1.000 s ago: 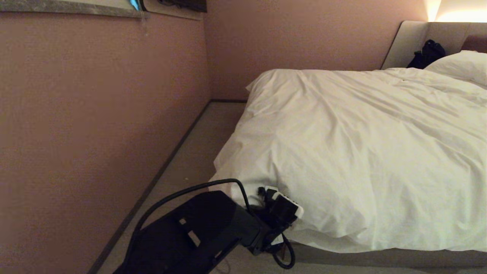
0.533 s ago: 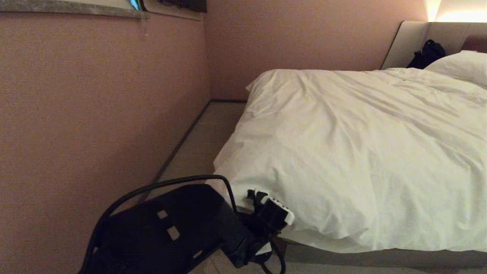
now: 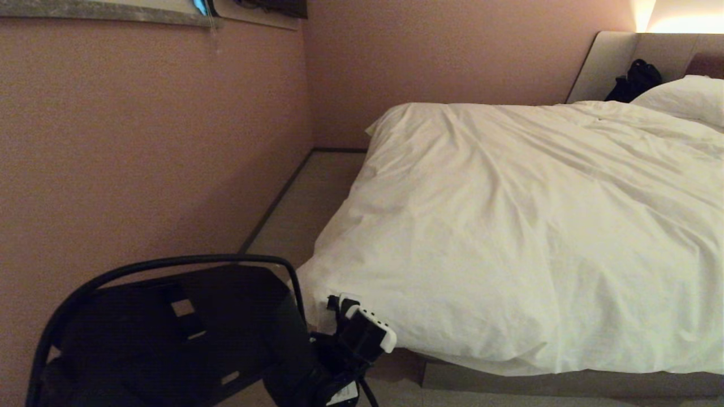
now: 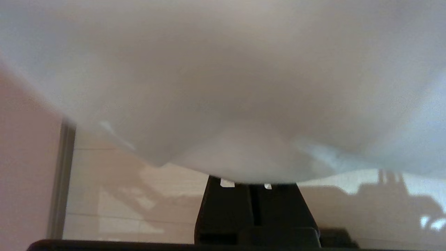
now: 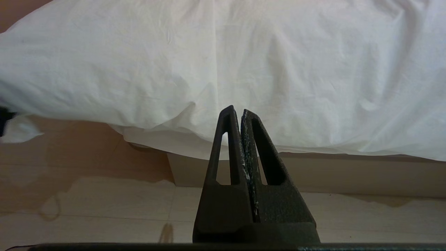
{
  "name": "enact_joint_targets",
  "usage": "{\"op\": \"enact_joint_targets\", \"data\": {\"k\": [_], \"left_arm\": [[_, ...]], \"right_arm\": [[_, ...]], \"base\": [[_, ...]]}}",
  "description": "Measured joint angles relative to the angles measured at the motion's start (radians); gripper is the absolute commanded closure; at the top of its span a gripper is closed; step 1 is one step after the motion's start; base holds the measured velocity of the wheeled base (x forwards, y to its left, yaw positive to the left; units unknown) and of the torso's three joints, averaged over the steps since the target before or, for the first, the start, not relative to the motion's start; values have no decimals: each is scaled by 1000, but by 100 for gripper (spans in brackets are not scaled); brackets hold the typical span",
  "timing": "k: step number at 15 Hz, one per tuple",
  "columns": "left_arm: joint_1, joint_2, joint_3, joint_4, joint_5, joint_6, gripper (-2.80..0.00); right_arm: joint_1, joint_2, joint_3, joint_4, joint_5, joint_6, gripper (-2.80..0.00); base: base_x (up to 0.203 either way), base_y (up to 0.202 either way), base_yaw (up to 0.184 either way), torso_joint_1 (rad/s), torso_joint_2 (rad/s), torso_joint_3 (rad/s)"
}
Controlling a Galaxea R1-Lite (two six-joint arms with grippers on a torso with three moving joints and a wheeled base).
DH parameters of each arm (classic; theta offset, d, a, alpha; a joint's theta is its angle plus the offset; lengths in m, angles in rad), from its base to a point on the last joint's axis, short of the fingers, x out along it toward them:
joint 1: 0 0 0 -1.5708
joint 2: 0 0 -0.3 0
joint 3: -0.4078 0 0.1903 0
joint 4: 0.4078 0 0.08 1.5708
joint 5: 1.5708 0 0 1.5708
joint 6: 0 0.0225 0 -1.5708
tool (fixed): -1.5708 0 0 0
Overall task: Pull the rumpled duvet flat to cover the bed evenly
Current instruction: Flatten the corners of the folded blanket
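Tiled floor (image 5: 87, 205) nearest, with the right gripper (image 5: 241, 115) hanging over it, fingers pressed together on nothing, aimed at the bed (image 5: 313, 174) base. Just left, the left gripper (image 3: 339, 305) is clamped on the near-left corner of the duvet (image 3: 537, 226), which lies spread across the mattress, creased. Farther back there's a pillow (image 3: 684, 96) at the headboard (image 3: 611, 62), with a black bag (image 3: 636, 79) beside it.

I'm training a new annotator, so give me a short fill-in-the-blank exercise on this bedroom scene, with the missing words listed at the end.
1. The left gripper is shut on the near corner of the ____.
2. The right gripper holds nothing; its fingers are ____.
3. The pillow lies at the end of the bed beside the ____.
4. The black bag leans against the ____.

Missing words: duvet; shut; headboard; headboard
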Motion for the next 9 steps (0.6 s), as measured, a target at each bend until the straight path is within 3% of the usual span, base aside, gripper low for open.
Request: {"op": "enact_joint_targets", "data": {"k": [4, 9], "left_arm": [[30, -45, 110, -76, -1, 6, 0], [51, -51, 150, -116, -2, -2, 0]], "right_arm": [[0, 0, 0, 0, -1, 0, 0], [0, 0, 0, 0, -1, 0, 0]], "base": [[0, 0, 0, 0, 0, 0], [0, 0, 0, 0, 0, 0]]}}
